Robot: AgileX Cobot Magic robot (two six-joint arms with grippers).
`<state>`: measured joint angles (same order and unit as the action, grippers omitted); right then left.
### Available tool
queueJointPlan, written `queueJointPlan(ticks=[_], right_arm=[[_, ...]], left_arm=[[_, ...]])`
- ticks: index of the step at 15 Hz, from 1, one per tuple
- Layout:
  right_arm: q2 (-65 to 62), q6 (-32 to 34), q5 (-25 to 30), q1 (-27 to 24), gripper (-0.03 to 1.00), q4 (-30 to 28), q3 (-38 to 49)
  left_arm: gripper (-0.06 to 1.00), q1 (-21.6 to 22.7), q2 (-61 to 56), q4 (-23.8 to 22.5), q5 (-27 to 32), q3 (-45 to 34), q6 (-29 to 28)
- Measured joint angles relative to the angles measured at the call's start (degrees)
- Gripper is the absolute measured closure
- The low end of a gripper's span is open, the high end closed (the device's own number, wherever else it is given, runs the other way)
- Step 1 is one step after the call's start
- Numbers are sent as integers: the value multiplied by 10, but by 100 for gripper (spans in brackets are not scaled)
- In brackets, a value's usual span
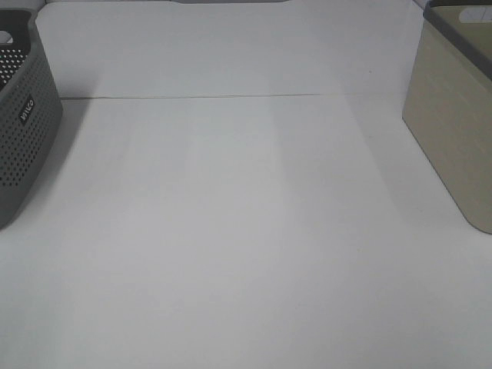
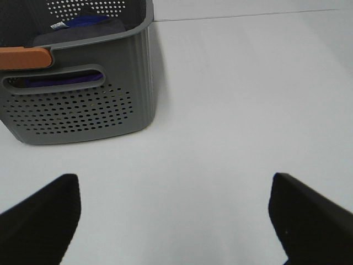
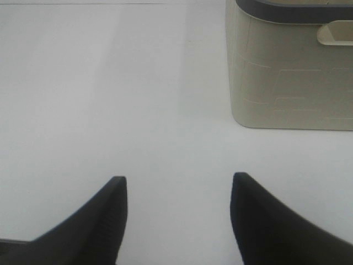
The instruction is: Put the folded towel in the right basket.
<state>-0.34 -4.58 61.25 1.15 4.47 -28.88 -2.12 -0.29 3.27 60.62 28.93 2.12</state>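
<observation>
A grey perforated basket (image 1: 23, 131) stands at the left edge of the white table; in the left wrist view (image 2: 83, 105) it holds dark blue and grey folded cloth (image 2: 83, 27), likely the folded towel, and an orange handle-like piece (image 2: 25, 57) lies at its rim. A beige basket (image 1: 453, 123) stands at the right edge and shows in the right wrist view (image 3: 292, 66). My left gripper (image 2: 174, 212) is open and empty over bare table in front of the grey basket. My right gripper (image 3: 177, 212) is open and empty, short of the beige basket. Neither gripper shows in the exterior high view.
The white table (image 1: 246, 231) has a thin seam (image 1: 231, 96) running across it at the back. The two baskets bound the work area on the left and right.
</observation>
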Motion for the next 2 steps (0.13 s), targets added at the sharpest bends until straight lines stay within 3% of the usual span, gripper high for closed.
queueJointPlan(ticks=[2], right_arm=[[0, 0, 0, 0, 43, 0, 0]], left_arm=[[7, 0, 0, 0, 0, 0, 0]])
